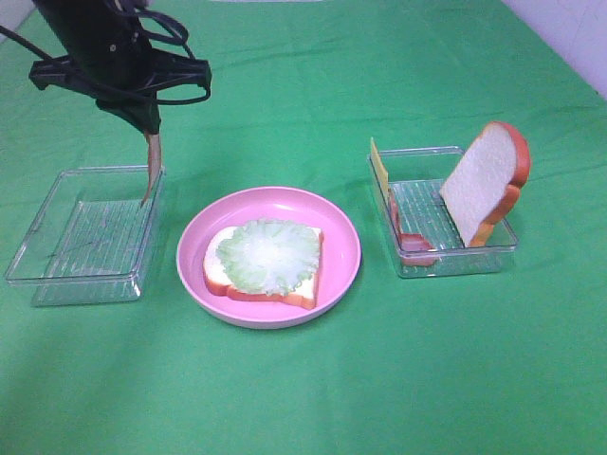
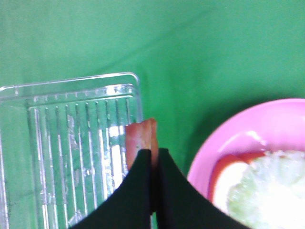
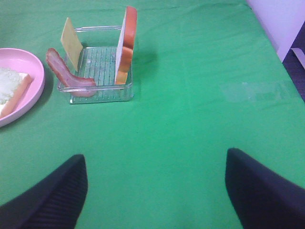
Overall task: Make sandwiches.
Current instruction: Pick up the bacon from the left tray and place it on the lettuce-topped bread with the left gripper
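Observation:
My left gripper [image 1: 149, 128] is shut on a reddish-pink bacon strip [image 1: 152, 169] that hangs down above the right edge of the left clear tray [image 1: 57, 270]. The left wrist view shows the shut gripper [image 2: 153, 157] pinching the strip [image 2: 140, 137]. A bread slice [image 1: 305, 284] topped with a pale green lettuce leaf [image 1: 266, 254] lies on the pink plate [image 1: 341, 227]. The right clear tray [image 1: 474, 261] holds an upright bread slice [image 1: 482, 182], a yellow cheese square [image 1: 379, 166] and another bacon strip [image 1: 410, 242]. My right gripper [image 3: 155, 191] is open and empty over bare cloth, out of the high view.
Green cloth covers the whole table [image 1: 303, 398]. In the right wrist view the right tray [image 3: 102, 93] stands well ahead of the gripper, with the plate's rim [image 3: 35, 90] beside it. A pale wall edge [image 1: 579, 28] shows at the far right corner.

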